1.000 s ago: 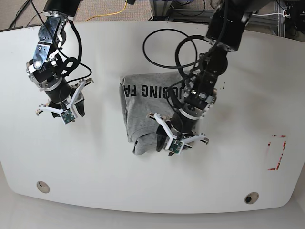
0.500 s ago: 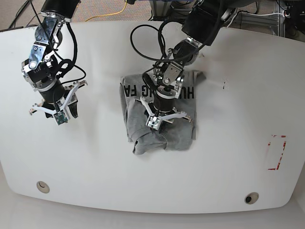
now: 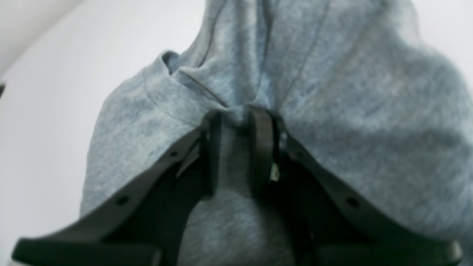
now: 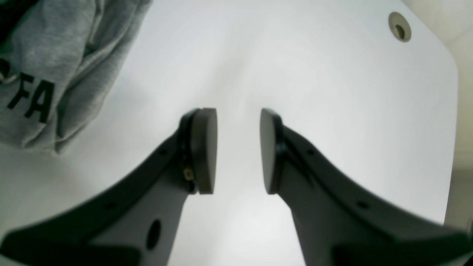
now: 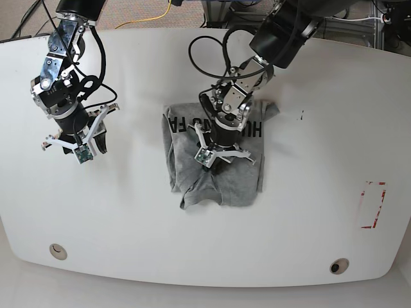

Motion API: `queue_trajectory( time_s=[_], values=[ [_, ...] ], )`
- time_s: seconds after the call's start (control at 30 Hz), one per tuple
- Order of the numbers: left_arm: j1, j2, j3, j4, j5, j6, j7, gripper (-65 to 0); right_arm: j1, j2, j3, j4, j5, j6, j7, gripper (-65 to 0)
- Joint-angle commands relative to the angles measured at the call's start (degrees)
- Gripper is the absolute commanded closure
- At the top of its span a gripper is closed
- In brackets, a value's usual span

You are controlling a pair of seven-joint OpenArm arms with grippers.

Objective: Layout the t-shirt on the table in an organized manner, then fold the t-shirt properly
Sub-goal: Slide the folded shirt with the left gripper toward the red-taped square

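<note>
One t-shirt pinched by one left gripper.

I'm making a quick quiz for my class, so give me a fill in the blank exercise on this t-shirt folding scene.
1. The left gripper is pinching a fold of the ____ t-shirt.
2. The right gripper hangs open over the bare ____ table, holding nothing.
3. The t-shirt lies ____ rather than spread flat.
4. A ____ dashed rectangle marks the table near its edge.

Missing words: grey; white; bunched; red
</note>
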Motion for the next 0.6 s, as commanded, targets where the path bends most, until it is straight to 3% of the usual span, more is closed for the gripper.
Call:
queue_trajectory(
  time_s=[0.0,0.3,0.47,0.57],
  values=[
    [1.77,-4.27,-0.91,1.59,-0.52,-2.59,4.12,-11.9,0.55,0.59,0.04,0.93,0.68,-0.12,1.32,-18.4],
    [6.08,-18.78,-5.83,9.5,-0.52,-11.83,2.28,-11.9,-0.59,0.5,-0.13,1.02,0.68,-0.12,1.32,-18.4],
    [7.48,-24.76,-11.37,9.77,-0.52,-15.52,0.17,-11.9,-0.68,-0.99,-0.13,1.11,0.68,-0.12,1.32,-18.4],
    [7.84,-27.39,-15.06,9.59,-0.61,-19.65,-0.97,-11.9,-1.21,-1.08,-0.13,1.11,0.68,-0.12,1.32,-18.4]
  ],
)
